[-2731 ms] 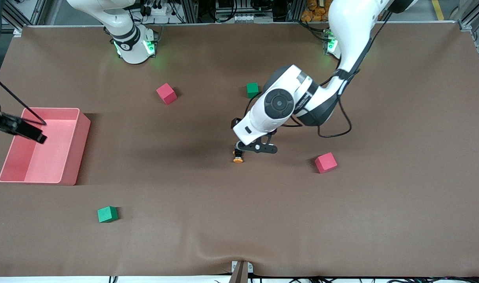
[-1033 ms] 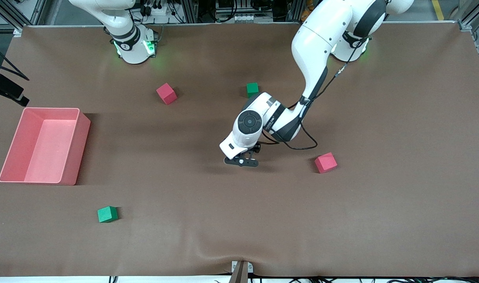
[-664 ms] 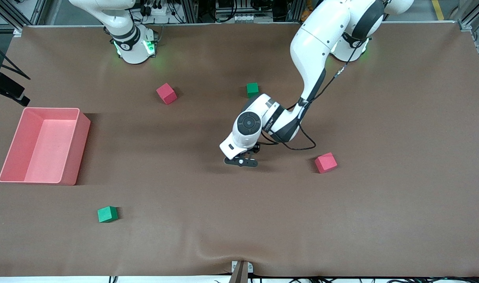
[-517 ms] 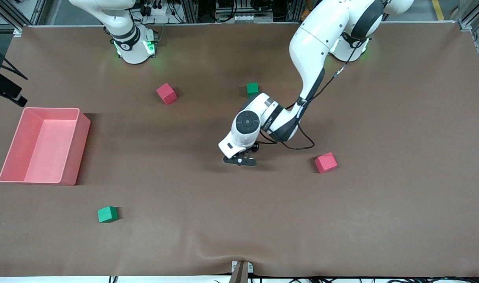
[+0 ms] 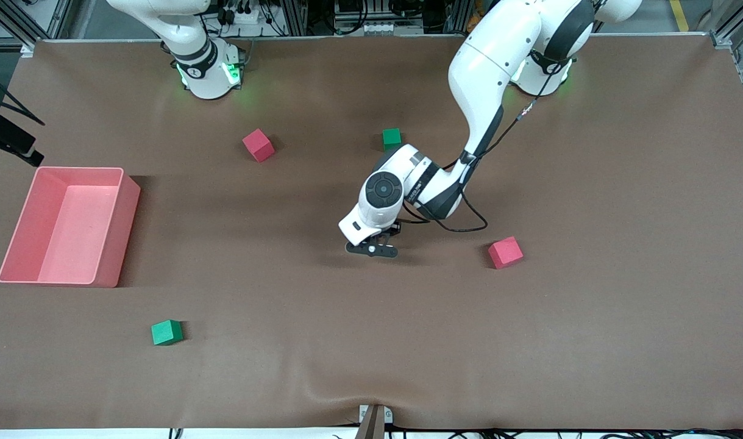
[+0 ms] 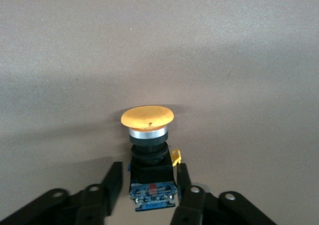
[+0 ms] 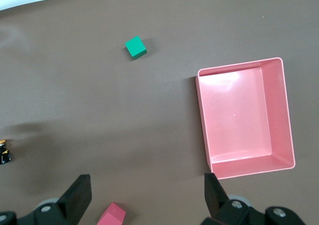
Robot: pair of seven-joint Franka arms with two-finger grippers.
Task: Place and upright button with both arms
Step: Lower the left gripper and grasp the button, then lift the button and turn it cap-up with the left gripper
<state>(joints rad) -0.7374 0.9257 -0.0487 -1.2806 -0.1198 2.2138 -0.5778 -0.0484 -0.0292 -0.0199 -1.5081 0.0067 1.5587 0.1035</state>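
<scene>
The button (image 6: 148, 150) has a round orange cap, a silver ring and a dark body with a blue base. It sits on the brown mat between the fingers of my left gripper (image 6: 147, 185), its cap pointing toward the front camera. The fingers are open, with a thin gap on each side of the body. In the front view my left gripper (image 5: 371, 249) is low on the mat near the table's middle and hides the button. My right gripper (image 7: 147, 192) is wide open and empty, high up near the pink bin (image 7: 202, 120); a black part of it (image 5: 8, 143) shows at the front view's edge.
The pink bin (image 5: 127, 183) stands at the right arm's end of the table. A red cube (image 5: 258, 145) and a green cube (image 5: 392, 139) lie toward the bases. Another red cube (image 5: 505, 252) lies beside the left gripper. A green cube (image 5: 166, 332) lies nearer the front camera.
The left gripper has come down from above the mat to the button and has barely moved in the last second. The right gripper has drawn back from over the pink bin.
</scene>
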